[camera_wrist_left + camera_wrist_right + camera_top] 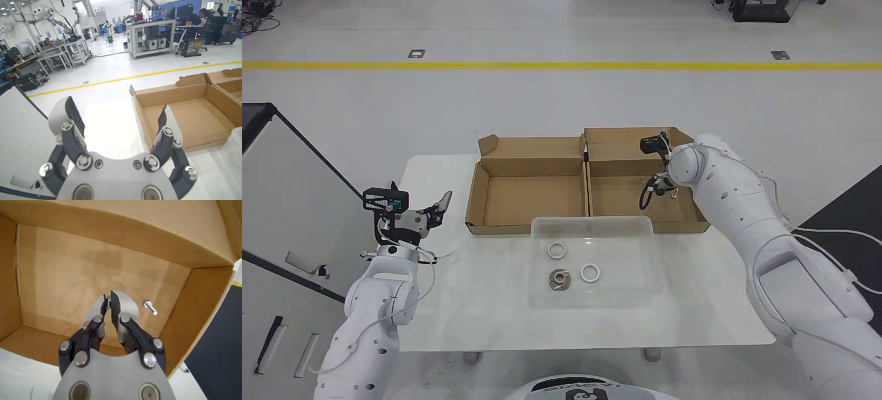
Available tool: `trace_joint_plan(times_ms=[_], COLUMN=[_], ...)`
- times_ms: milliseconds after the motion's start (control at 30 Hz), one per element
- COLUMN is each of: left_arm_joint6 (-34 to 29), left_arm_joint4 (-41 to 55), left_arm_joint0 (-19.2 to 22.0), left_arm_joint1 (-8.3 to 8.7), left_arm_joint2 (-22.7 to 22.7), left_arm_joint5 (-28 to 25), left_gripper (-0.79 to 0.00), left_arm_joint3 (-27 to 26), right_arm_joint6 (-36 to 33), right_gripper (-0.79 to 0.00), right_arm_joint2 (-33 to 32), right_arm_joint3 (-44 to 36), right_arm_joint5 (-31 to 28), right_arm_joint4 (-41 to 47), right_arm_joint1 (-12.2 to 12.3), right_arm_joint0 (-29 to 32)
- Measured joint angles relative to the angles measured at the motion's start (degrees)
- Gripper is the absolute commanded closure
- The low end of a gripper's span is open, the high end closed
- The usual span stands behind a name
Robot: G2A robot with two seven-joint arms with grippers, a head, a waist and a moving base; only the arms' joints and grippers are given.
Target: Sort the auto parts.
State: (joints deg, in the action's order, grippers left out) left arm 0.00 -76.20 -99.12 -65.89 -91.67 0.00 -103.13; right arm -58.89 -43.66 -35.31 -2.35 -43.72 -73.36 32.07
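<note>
My right gripper (108, 301) hangs over the floor of the right cardboard box (56, 275), shut on a small silver bolt (108, 304) held between its pads. A second silver bolt (150, 307) lies on the box floor beside it. In the top view the right gripper (654, 186) is inside the right box (622, 148). The clear plastic tray (642, 290) at the table's middle holds two white rings (557, 249) (591, 272) and a grey metal part (558, 279). My left gripper (121, 111) is open and holds nothing, at the table's left side (432, 212).
The left cardboard box (527, 195) stands beside the right one at the back of the white table (472, 300), its floor bare. A white panel (282, 190) stands off the table's left edge.
</note>
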Motion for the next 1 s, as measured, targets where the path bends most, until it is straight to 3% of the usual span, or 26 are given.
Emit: trace_joint_plan(times_ms=[667,833,1000], left_arm_joint6=[0.0,0.0,0.0], left_arm_joint4=[0.0,0.0,0.0], left_arm_joint0=[0.0,0.0,0.0], left_arm_joint1=[0.0,0.0,0.0], left_arm_joint2=[0.0,0.0,0.0], left_arm_joint5=[0.0,0.0,0.0], left_gripper=[-0.785,-0.785,-0.785], left_arm_joint3=[0.0,0.0,0.0], right_arm_joint6=[2.3,2.6,2.9], right_gripper=[0.0,-0.102,-0.151], right_arm_joint2=[0.9,1.0,1.1], right_arm_joint3=[11.1,12.5,13.6], right_arm_joint5=[-2.3,-2.7,-2.8], right_arm_joint4=[2.3,2.2,2.1], right_arm_joint1=[-3.3,-3.8,-4.3], right_arm_joint0=[-2.8,-3.2,-3.5])
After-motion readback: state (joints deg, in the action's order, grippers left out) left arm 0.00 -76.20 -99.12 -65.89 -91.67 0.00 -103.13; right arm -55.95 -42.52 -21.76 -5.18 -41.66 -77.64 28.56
